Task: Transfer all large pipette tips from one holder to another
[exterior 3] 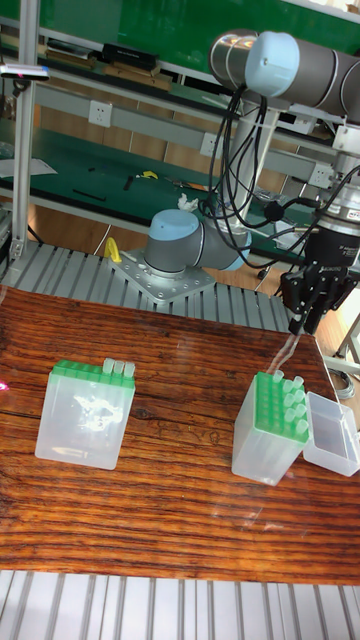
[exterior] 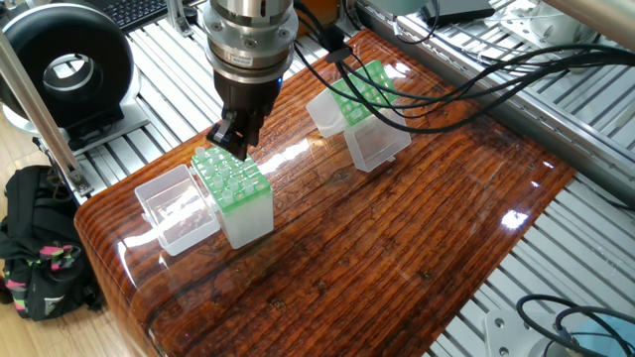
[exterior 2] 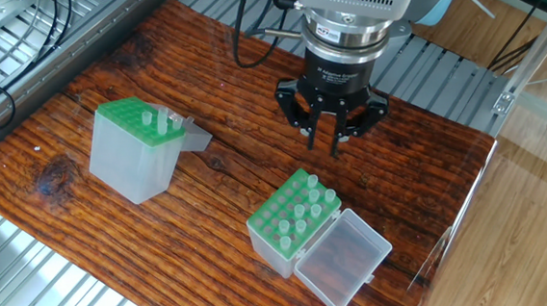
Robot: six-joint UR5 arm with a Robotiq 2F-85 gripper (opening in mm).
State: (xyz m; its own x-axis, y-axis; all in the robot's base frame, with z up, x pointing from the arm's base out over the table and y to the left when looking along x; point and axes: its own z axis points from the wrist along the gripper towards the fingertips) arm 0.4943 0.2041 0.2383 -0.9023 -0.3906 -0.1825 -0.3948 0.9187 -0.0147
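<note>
A glossy dark-wood worktop [exterior 2: 208, 186] sits on aluminium rails. The fingers [exterior 2: 334, 137] are open and empty, clear above the back edge of the near holder [exterior 2: 288, 224], where pipette tips stand. The far holder [exterior 2: 136, 148], with few tips, lies well apart across the worktop.

A black ring-shaped device [exterior: 67, 69] stood well to the gripper's side off the table, a dark backpack [exterior: 38, 248] slumped below it, cables [exterior: 437, 89] trailing opposite.
</note>
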